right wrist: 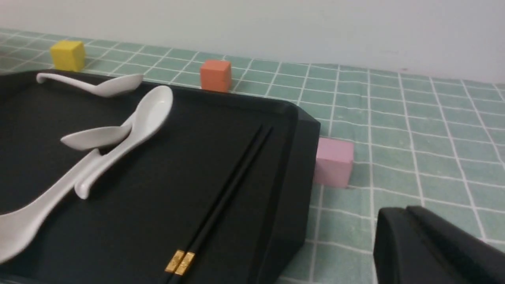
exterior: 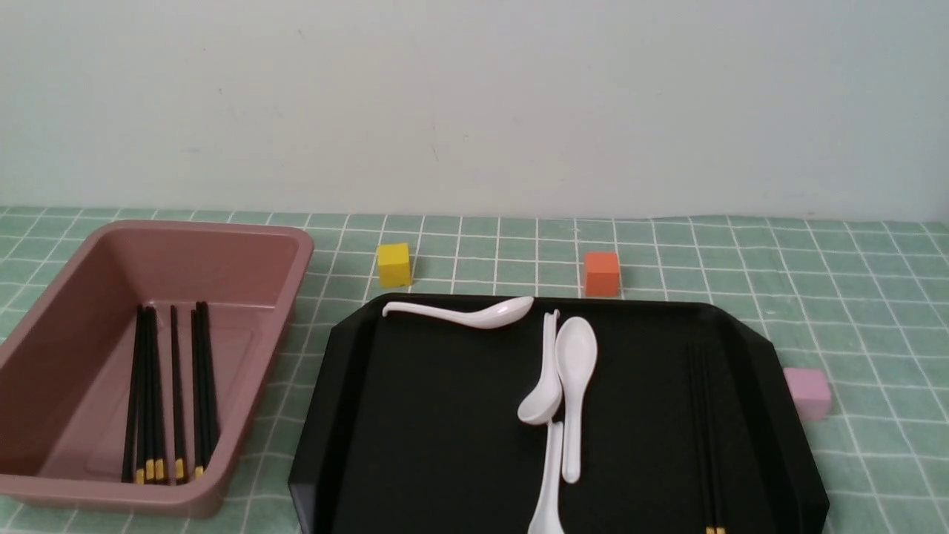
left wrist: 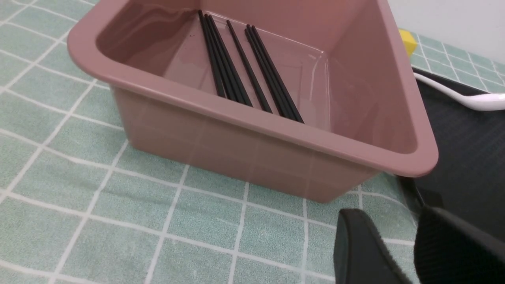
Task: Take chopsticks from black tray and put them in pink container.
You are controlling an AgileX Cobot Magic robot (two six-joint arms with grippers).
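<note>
The black tray (exterior: 430,415) lies in the middle of the table, and two chopsticks (exterior: 704,430) rest side by side along its right part, yellow bands toward the near edge. The right wrist view shows the same chopsticks (right wrist: 232,185) on the tray (right wrist: 158,185). The pink container (exterior: 185,227) stands to the tray's left with several chopsticks (exterior: 170,393) lying in it. My left gripper (left wrist: 390,216) hangs open over the cloth beside the container's (left wrist: 252,115) near corner, nothing between its fingers. My right gripper (right wrist: 399,213) is shut and empty, off the tray's right edge. Neither gripper shows in the front view.
Several white soup spoons (exterior: 574,371) lie on the tray's middle and back. A yellow cube (exterior: 394,265) and an orange cube (exterior: 601,274) sit behind the tray. A small pale pink cube (exterior: 808,391) stands against its right rim. A green checked cloth (exterior: 852,297) covers the table.
</note>
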